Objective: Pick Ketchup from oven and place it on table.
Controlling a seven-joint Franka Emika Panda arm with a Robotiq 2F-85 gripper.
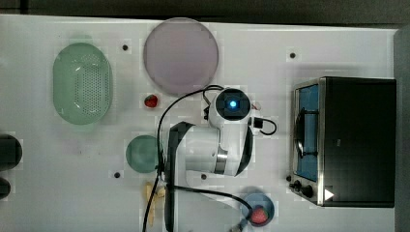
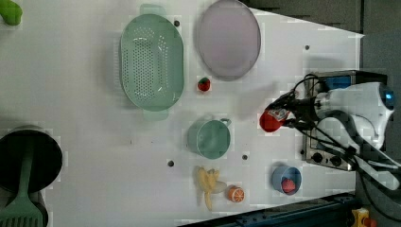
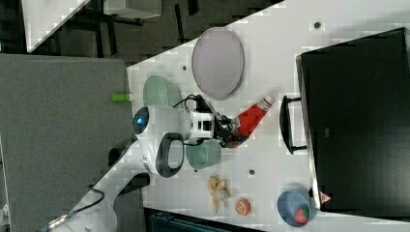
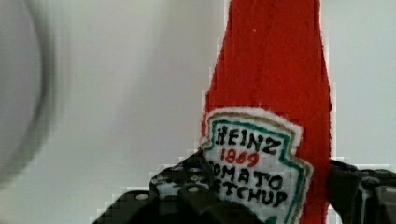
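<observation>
In the right view the hand (image 3: 231, 131) sits left of the oven (image 3: 358, 121), clamped around the ketchup (image 3: 251, 120) at its label end, cap pointing toward the oven handle, bottle over the table (image 3: 270, 159). Looks light and slightly squashy (fabric-looking label), so gripping low on the fat body seems safest.

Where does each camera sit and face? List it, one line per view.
Top view: overhead, looking straight down; white arm covers the table's middle.
Left view: high, oblique; jaws hold the ketchup before the oven.
Right view: high, opposite side; arm, ketchup.
Wrist view: behind the jaws, along the bottle.
Shared: lilac plate.
</observation>
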